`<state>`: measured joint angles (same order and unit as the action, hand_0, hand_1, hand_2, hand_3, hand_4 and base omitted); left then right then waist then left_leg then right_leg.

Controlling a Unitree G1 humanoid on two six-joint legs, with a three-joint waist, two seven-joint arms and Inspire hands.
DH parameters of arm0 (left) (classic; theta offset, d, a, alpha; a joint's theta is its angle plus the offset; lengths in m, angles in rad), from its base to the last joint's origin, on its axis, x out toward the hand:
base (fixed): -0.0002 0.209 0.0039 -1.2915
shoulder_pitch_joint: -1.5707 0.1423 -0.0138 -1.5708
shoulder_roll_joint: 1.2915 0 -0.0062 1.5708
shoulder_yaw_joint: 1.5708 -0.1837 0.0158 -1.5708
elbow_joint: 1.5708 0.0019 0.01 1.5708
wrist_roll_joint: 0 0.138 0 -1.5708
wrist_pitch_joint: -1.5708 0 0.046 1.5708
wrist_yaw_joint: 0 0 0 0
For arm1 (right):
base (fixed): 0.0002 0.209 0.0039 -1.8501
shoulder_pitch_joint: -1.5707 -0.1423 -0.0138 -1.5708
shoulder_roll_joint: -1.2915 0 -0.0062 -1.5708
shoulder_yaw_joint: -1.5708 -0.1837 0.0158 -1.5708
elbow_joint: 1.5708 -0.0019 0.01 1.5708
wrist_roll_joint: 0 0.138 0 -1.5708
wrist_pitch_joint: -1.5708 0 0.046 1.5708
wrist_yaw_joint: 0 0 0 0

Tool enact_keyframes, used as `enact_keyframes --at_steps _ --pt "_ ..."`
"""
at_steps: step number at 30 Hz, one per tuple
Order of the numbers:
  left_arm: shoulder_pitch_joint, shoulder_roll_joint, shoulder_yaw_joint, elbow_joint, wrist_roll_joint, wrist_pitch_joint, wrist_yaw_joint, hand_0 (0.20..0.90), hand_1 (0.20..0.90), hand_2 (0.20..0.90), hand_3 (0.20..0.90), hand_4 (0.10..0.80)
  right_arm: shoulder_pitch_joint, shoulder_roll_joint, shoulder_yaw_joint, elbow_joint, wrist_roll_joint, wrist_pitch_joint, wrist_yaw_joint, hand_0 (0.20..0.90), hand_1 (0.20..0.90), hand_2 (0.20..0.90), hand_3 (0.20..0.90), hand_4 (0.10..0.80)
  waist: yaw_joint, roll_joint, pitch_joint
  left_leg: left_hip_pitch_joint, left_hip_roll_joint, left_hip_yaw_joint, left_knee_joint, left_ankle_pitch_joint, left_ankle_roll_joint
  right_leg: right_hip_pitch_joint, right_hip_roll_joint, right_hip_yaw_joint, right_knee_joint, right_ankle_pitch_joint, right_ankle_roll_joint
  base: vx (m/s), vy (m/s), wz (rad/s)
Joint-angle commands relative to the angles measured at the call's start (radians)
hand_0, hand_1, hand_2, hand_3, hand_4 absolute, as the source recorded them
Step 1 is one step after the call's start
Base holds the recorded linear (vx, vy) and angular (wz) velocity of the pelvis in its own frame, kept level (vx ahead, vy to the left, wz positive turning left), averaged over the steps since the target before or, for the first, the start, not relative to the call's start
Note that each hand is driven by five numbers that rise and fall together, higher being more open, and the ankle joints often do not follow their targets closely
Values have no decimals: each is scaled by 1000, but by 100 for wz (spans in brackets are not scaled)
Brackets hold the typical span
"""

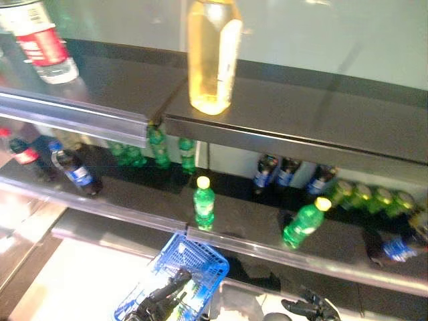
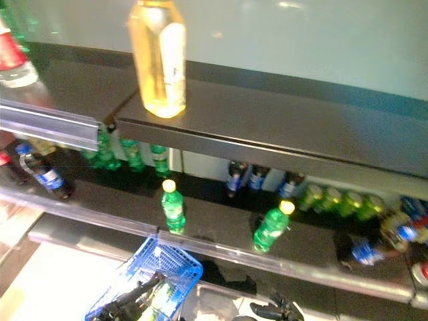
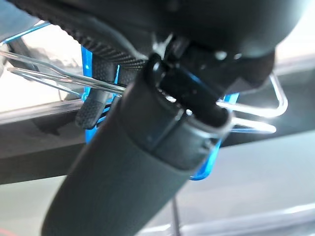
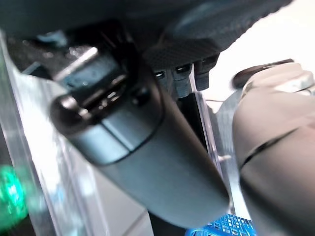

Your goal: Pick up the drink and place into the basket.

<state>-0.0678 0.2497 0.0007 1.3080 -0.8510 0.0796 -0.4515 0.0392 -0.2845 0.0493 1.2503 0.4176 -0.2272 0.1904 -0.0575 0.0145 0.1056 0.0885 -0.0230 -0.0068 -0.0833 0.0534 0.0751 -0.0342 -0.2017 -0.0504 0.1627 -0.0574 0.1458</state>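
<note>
No text is showing clearly enough to read: the label on the yellow bottle (image 1: 212, 53) and the red label on the clear bottle (image 1: 41, 44) are appearing blurred.

left hand (image 1: 164, 294) curled shut (low); right hand (image 1: 309, 309) low, fingers unclear.

One tall yellow drink bottle (image 1: 212, 57) on the upper shelf (image 1: 301, 120); two green bottles with yellow caps (image 1: 204, 202) at the lower shelf's front; one blue wire basket (image 1: 184, 274); two hands.
</note>
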Motion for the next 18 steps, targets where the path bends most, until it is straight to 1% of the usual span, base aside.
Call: enact_keyframes --at_steps 1,2,3,5,8,11,18 --pt "-18 71 -13 -84 -11 -51 -103 300 300 300 200 100 -104 -15 -32 -14 23 -50 -8 900 900 900 900 800 24 -29 13 -15 44 130 123 -104 -75 -12 -4 8 39 162 23 -27 -240 60" --pt "-17 72 -5 -91 0 -51 -104 300 300 300 200 100 -103 -16 -31 -19 20 -43 -11 900 900 900 900 800 34 -35 16 -32 54 121 143 -93 -86 20 1 -14 17 122 19 3 -297 48" --pt "-14 68 7 -95 -7 -50 -112 300 300 300 200 100 -103 -22 -29 -16 17 -39 -3 900 900 900 900 800 45 -43 17 -47 67 114 157 -79 -101 57 13 -27 -22 93 16 21 -244 45" --pt "-7 58 15 -111 -12 -48 -117 300 300 300 200 100 -103 -27 -29 -16 12 -34 -5 900 900 900 900 800 56 -48 17 -46 84 109 152 -70 -113 93 21 -51 -61 65 6 14 -167 31" --pt "-8 46 8 -131 12 -38 -118 300 300 300 200 100 -95 -34 -32 -19 20 -25 -21 900 900 900 900 800 62 -52 11 -43 100 99 140 -67 -121 118 25 -73 -81 49 -4 -15 -99 24" --pt "-9 36 7 -139 3 -36 -99 300 300 300 200 100 -86 -37 -39 -17 18 -33 -14 900 900 900 900 800 56 -50 9 -32 108 94 130 -69 -125 123 24 -80 -84 45 -3 -33 -32 15" --pt "4 48 21 -126 -14 -47 -102 300 300 300 200 100 -76 -31 -35 -24 -2 -37 4 900 900 900 900 800 43 -41 -1 10 119 117 89 -71 -132 138 18 -87 -116 52 5 -33 -20 -8"
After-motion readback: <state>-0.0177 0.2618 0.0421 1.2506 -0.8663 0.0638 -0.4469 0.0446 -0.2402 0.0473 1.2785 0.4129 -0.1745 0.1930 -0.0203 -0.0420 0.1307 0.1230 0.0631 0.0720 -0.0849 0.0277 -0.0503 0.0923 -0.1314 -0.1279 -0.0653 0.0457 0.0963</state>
